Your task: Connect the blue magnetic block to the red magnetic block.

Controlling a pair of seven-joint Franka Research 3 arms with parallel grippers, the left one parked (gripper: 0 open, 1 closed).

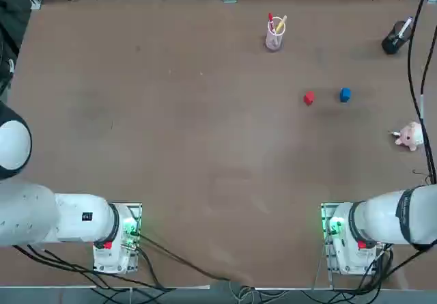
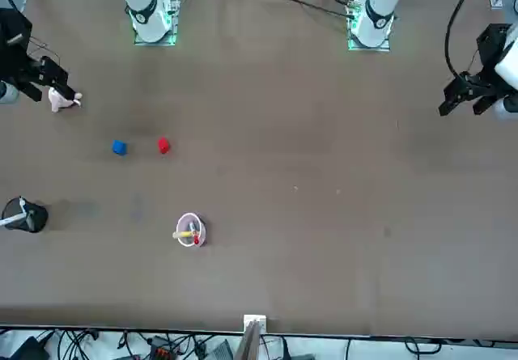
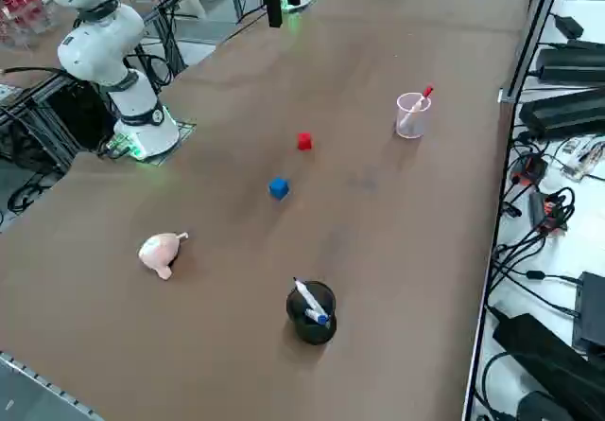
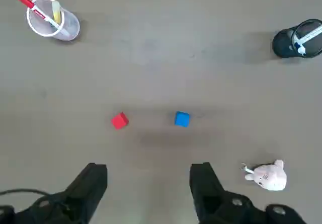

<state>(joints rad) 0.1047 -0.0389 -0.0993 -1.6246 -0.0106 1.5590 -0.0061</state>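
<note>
on the brown table [image 1: 171,147], read from left to right in the top view, a clear cup [image 1: 274,39] with pens is seen at the far side, then the red block [image 1: 308,98], then the blue block [image 1: 345,95] near it but apart, then a pink plush toy [image 1: 410,136] closer to the right edge, with a black pen holder [image 1: 395,41] at the far right corner. no step of the joining is yet done; the approach to the blue block is judged to be the step in hand. it is best done by lowering straight over the blue block, with the fingers set on two opposite faces, so that a clear side is left facing the red block. the blue block is then to be slid or carried toward the red block until the magnets catch; the red block should not be knocked away. in the wrist view the right gripper [image 4: 148,183] is held above the table, short of both blocks. its fingers [image 4: 93,181] are spread wide; nothing is held or touched.
</note>
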